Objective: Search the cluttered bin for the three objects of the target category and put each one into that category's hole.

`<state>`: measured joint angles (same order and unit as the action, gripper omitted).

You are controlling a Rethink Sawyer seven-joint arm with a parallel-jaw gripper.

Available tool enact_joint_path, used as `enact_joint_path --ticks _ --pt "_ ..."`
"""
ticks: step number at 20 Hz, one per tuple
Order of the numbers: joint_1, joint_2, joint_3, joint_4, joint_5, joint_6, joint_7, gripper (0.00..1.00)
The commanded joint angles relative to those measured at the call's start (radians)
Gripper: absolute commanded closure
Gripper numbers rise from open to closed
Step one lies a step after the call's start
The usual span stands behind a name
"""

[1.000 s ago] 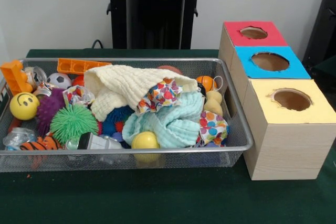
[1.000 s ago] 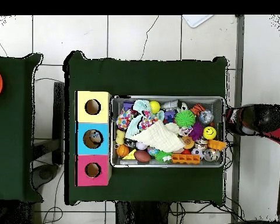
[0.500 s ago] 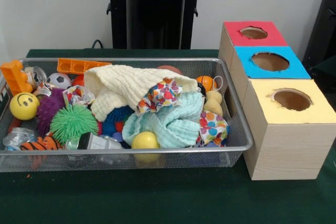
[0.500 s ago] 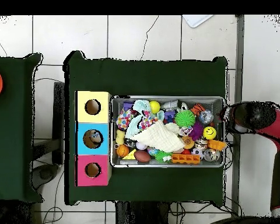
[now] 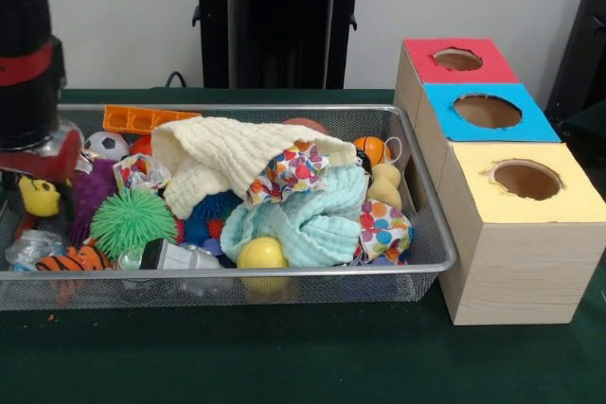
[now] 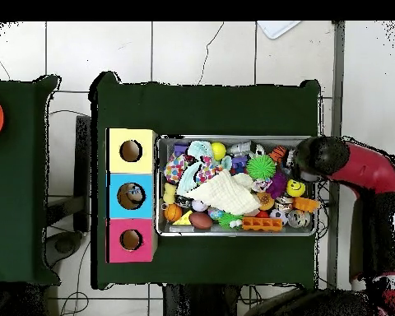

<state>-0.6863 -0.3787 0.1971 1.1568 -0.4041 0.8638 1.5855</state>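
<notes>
1. The cluttered bin (image 5: 417, 198), a silver wire-mesh basket, sits on the dark green surface (image 5: 284, 357), its right end just beside a row of three boxes.
2. Boxes, far to near in the front view: red-topped box (image 5: 458, 61), blue-topped box (image 5: 487, 113), yellow-topped box (image 5: 526, 186). Each has a round hole in its top.
3. The red and black arm (image 5: 26, 63) comes down over the left end of the bin in the front view. In the overhead view the same arm (image 6: 353, 169) reaches in over the bin's right end.
4. Pincer: its fingertips are hidden below the arm's end in the overhead view, but it is spread wide.
5. A yellow smiley ball (image 5: 40, 198) shows partly beneath the arm's end; whether they touch I cannot tell.
6. Bin contents, front view: a cream cloth (image 5: 222, 163) draped across the middle, a pale blue cloth (image 5: 312, 224) nearer, and a plain yellow ball (image 5: 261, 254) at the near wall.
7. Left part: a green spiky ball (image 5: 133, 220), a purple spiky ball (image 5: 90, 191), a soccer ball (image 5: 107, 146) and an orange perforated block (image 5: 142, 119) by the far rim.
8. An orange basketball (image 5: 372, 149) lies near the far right corner.
</notes>
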Motion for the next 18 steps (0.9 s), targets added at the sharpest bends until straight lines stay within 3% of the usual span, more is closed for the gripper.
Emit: enact_joint_path --ticks 1,6,8,18 --pt "0.104 0.002 -0.052 0.106 0.064 -0.059 0.356 0.0" --pt "0.184 0.008 -0.095 0.118 0.108 -0.089 0.422 0.0" --pt "0.18 0.007 -0.105 0.125 0.12 -0.103 0.408 0.0" --pt "0.02 -0.004 -0.085 0.118 0.1 -0.094 0.159 0.0"
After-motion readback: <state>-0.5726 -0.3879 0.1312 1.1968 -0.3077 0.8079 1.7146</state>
